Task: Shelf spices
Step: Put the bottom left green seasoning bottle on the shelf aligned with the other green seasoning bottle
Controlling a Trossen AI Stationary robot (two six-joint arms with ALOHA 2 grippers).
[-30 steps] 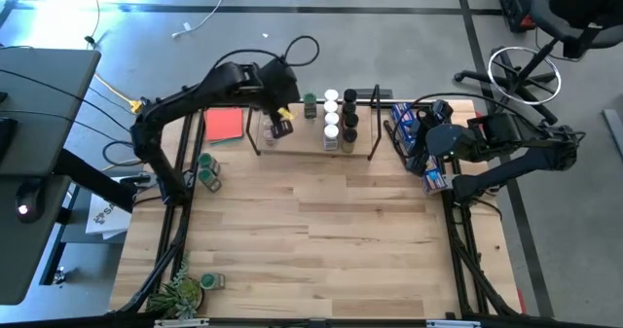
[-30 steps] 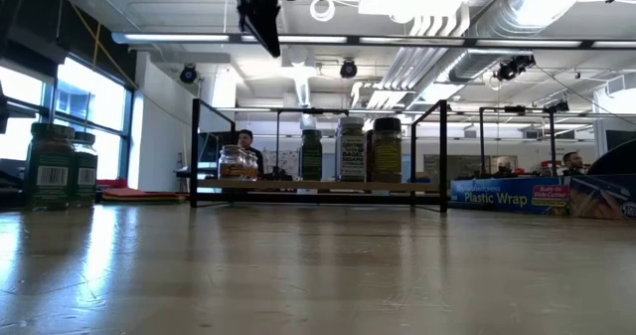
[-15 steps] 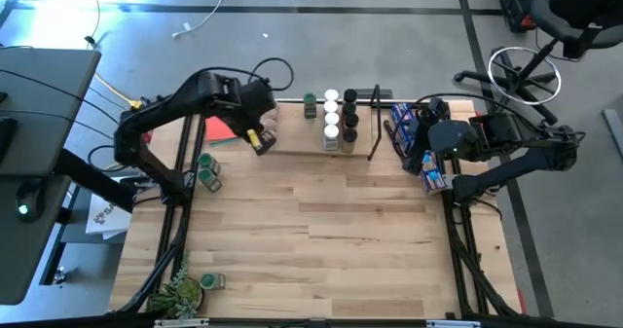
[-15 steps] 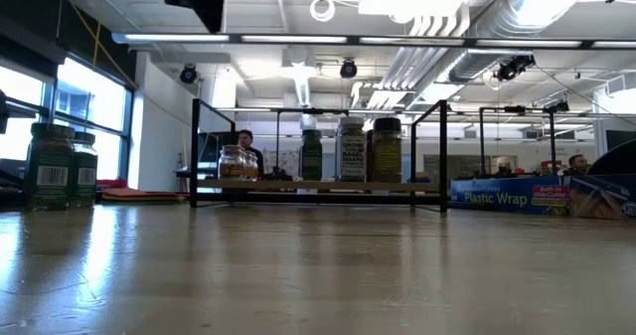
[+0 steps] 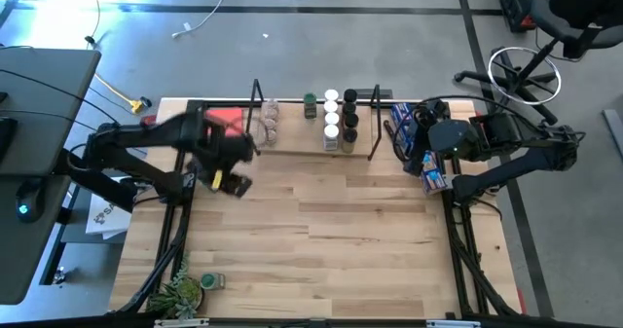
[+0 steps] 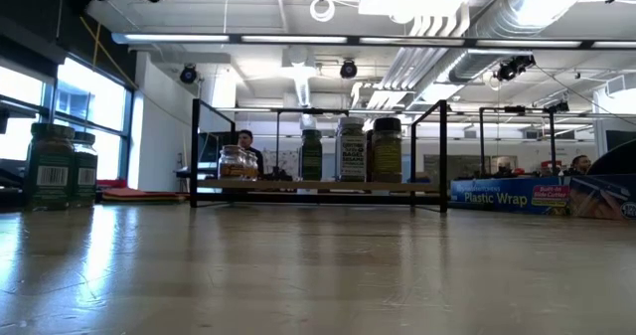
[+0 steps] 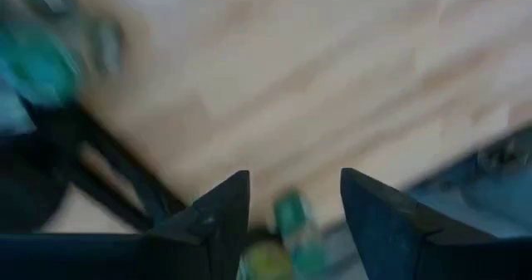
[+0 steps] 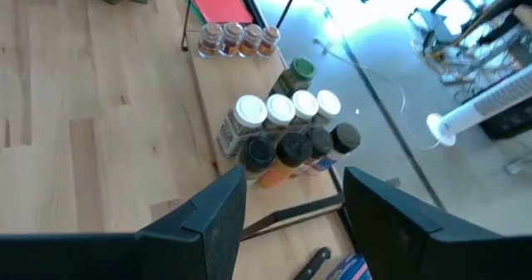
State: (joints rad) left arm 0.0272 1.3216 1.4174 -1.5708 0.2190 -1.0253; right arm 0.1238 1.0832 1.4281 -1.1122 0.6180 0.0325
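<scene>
2 arms, dark grey-black, chunky jointed links. Left arm point(image 5: 146, 143): blocky black wrist housing, small yellow marking near fingers point(image 7: 218, 222). Right arm point(image 5: 506, 163): rounded dark joint casing with pale dot, black cable loops at wrist. Fingers point(image 8: 218, 213) on both: matte black, flat, wedge-shaped, angular tips, thick bases.

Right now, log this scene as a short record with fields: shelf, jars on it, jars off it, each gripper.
shelf: far edge of the table, wire frames at both ends
clear jars: four in a row on the shelf
lidded jars: clustered on the shelf, white, black and green lids
green-lidded jar: near corner, beside the plant
left gripper: open, empty, above the table
right gripper: open, empty, waiting at the right edge
</scene>
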